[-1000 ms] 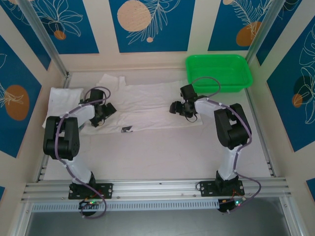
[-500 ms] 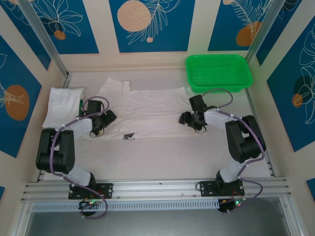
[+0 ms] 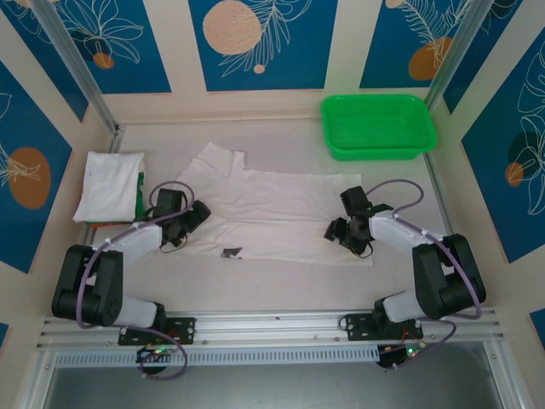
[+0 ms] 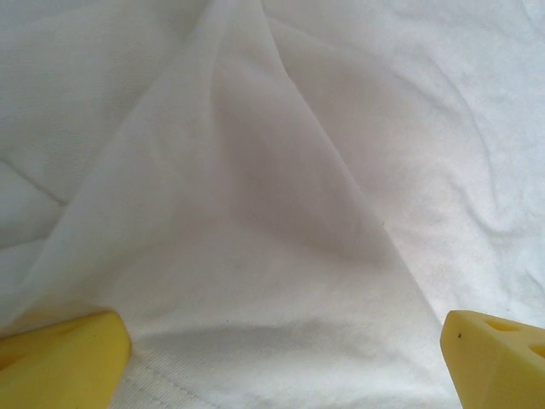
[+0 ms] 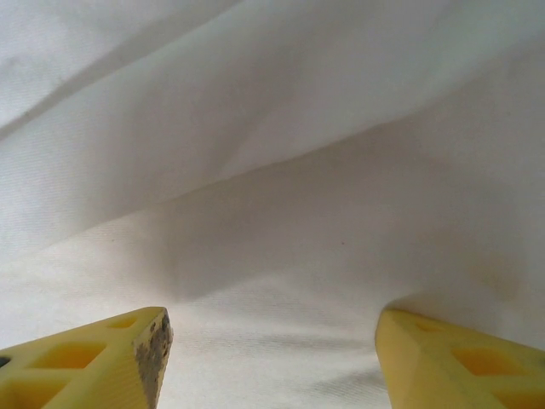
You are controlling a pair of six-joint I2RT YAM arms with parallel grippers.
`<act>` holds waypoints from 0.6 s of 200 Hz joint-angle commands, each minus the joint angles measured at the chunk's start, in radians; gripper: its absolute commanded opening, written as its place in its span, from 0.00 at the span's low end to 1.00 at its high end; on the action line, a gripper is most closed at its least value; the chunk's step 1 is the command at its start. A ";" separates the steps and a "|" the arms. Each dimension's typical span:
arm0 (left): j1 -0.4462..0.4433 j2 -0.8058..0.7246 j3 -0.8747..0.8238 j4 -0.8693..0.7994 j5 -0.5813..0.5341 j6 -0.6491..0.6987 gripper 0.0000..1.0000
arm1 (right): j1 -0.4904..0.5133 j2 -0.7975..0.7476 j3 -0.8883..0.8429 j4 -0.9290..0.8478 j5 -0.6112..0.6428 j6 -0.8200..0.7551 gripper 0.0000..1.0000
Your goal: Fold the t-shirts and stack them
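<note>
Flattening step, at least 4th shirt: dark label [image 3: 230,252] sits at near edge of the spread t-shirt [image 3: 272,200], which lies open mid-worktop [image 3: 272,281]. Left fingers [image 4: 64,354] and right fingers [image 5: 94,358] are both spread, pinching nothing, low over cloth at either side. Next, prob.: close on an edge w/ both, fold across. Folded t-shirts [image 3: 111,183] far left; green basket [image 3: 379,128] far right.

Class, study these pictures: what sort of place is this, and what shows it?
Probably a robotics lab test cell: left arm and right arm bolted to an aluminium rail at the table edge, printed blue panels walling it in, and a white t-shirt laid out.
</note>
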 commanded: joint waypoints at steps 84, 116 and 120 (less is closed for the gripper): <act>-0.002 -0.080 0.077 -0.436 -0.049 0.043 1.00 | 0.160 0.148 0.235 0.058 0.021 0.024 0.67; 0.044 -0.083 0.013 -0.475 -0.100 0.047 0.99 | 0.153 0.242 0.290 0.020 0.034 -0.006 0.67; 0.056 -0.085 0.005 -0.480 -0.103 0.047 0.99 | 0.149 0.245 0.292 0.013 0.038 -0.016 0.67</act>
